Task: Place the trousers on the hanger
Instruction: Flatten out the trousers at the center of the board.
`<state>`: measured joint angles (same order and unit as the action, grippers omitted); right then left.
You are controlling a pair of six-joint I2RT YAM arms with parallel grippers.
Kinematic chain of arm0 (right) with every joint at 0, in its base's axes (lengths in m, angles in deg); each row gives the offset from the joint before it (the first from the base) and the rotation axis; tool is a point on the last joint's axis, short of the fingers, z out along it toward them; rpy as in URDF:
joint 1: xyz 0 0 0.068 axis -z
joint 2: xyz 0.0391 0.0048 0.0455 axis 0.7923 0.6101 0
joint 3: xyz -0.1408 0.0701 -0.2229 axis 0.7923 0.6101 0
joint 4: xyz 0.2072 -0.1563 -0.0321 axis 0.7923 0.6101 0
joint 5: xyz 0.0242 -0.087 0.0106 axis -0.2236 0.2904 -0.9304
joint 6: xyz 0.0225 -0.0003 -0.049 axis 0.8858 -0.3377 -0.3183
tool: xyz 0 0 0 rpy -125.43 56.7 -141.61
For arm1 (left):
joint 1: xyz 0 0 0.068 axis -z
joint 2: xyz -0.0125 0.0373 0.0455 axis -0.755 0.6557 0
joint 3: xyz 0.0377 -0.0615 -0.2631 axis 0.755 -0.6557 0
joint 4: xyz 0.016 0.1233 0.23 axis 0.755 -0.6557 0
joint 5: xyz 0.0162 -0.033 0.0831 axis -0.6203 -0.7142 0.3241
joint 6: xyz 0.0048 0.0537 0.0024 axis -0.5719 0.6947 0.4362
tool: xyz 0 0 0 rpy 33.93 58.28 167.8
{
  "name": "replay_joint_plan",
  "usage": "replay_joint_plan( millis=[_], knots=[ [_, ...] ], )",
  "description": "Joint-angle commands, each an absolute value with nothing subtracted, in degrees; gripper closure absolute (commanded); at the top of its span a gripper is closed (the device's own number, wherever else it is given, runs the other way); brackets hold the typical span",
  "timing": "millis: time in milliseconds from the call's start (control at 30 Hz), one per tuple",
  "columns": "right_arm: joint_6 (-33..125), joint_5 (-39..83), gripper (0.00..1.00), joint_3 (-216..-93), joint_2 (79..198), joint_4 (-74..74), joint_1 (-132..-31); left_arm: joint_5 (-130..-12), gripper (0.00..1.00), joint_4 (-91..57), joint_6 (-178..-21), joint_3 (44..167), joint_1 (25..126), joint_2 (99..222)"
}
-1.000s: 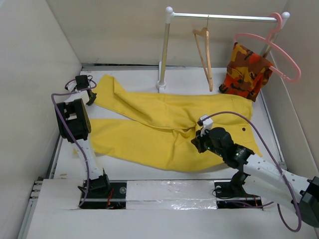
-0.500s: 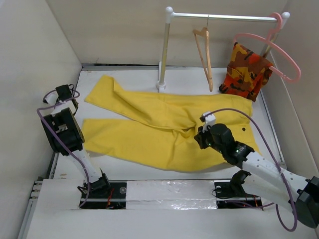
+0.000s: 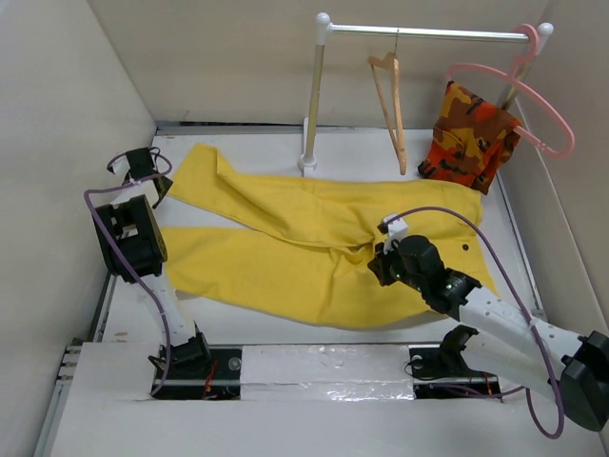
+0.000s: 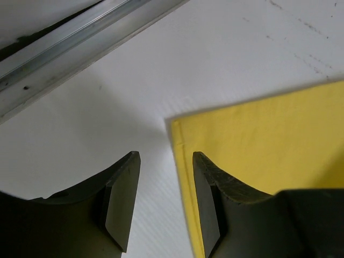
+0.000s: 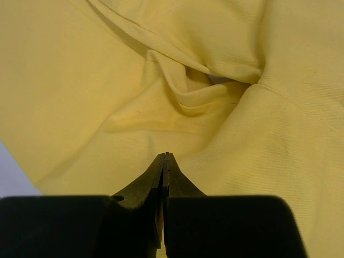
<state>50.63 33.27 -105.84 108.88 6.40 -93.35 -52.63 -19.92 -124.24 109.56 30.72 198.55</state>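
The yellow trousers lie spread flat on the white table, legs pointing left and waist to the right. My left gripper is open at the cuff of the far leg. In the left wrist view its jaws straddle bare table, with the cuff's hemmed corner beside the right finger and nothing held. My right gripper is shut, its closed tips just over the bunched folds at the crotch. The tan wooden hanger hangs from the rail at the back.
A white rack pole stands behind the trousers and carries the rail. On the rail's right end hang a pink plastic hanger and a camouflage garment. Walls close in the table on the left, back and right.
My left gripper has opened and come back a little towards the leg cuff, after swinging left clear of it. The cuff lies on the table. The right gripper has hardly moved.
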Motion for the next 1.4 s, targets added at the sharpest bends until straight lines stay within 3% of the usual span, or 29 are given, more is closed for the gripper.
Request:
replay_joint_plan(
  millis=[0, 433, 867, 1000, 1167, 1367],
  knots=[
    [50.63, 33.67, 0.97, -107.05, 108.83, 4.31, -93.80, -49.72, 0.59, -23.13, -122.20, 116.26, 30.92, 202.53],
    [50.81, 33.76, 0.98, -108.10, 112.87, 1.15, -94.85, -44.98, 0.63, -36.85, -118.51, 134.37, 35.39, 215.36],
    [49.76, 34.38, 0.98, -108.37, 111.65, 0.80, -94.85, -41.72, 0.69, -38.17, -119.39, 132.45, 36.02, 213.01],
    [49.67, 33.94, 0.98, -108.10, 110.68, 0.88, -94.85, -39.34, 0.63, -37.92, -119.04, 129.74, 36.02, 210.37],
    [49.75, 33.15, 0.98, -107.49, 109.45, 0.71, -95.38, -42.58, 0.40, -36.25, -117.81, 125.26, 33.47, 206.77],
    [50.37, 33.24, 0.98, -106.87, 108.83, 0.62, -95.91, -45.84, 0.40, -35.01, -114.64, 124.45, 34.16, 206.58]
  ],
)
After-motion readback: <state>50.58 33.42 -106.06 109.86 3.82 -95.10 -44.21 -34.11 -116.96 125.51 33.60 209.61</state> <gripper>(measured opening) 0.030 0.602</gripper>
